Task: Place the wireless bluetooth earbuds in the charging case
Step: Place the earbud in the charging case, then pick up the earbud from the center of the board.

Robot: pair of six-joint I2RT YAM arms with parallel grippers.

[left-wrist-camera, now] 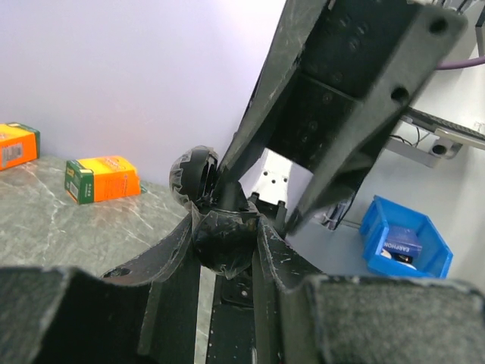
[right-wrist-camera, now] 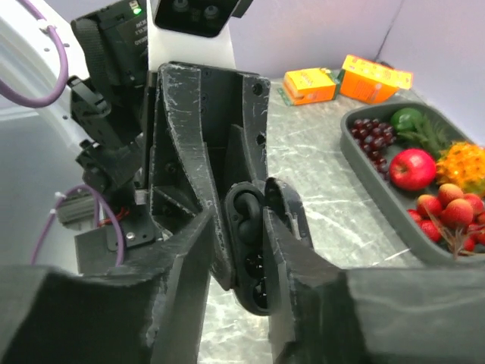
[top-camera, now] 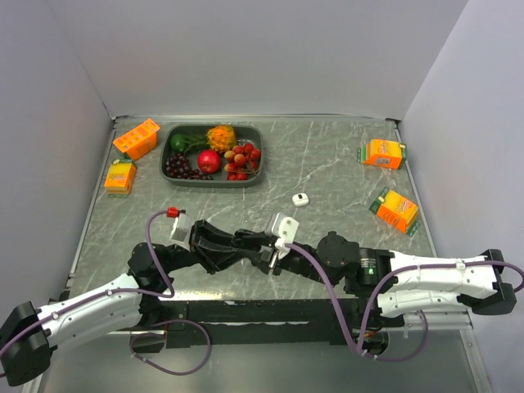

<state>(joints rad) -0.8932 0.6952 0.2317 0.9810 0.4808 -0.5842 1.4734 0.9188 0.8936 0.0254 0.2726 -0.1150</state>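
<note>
Both grippers meet in front of the fruit tray (top-camera: 167,160), toward the arm bases. The black case (right-wrist-camera: 254,284) hangs between them above the table (top-camera: 344,164), lid hinged open. The right gripper (right-wrist-camera: 241,243) is opening around the case, a finger on each side. The left gripper (left-wrist-camera: 223,254) is squeezed onto the case's rounded body from the other end. Dark rounded shapes inside the case look like black earbuds (right-wrist-camera: 246,218), seating unclear. A small white oval thing (top-camera: 300,199) lies right of the tray. Orange boxes (top-camera: 135,137) sit left of the tray.
</note>
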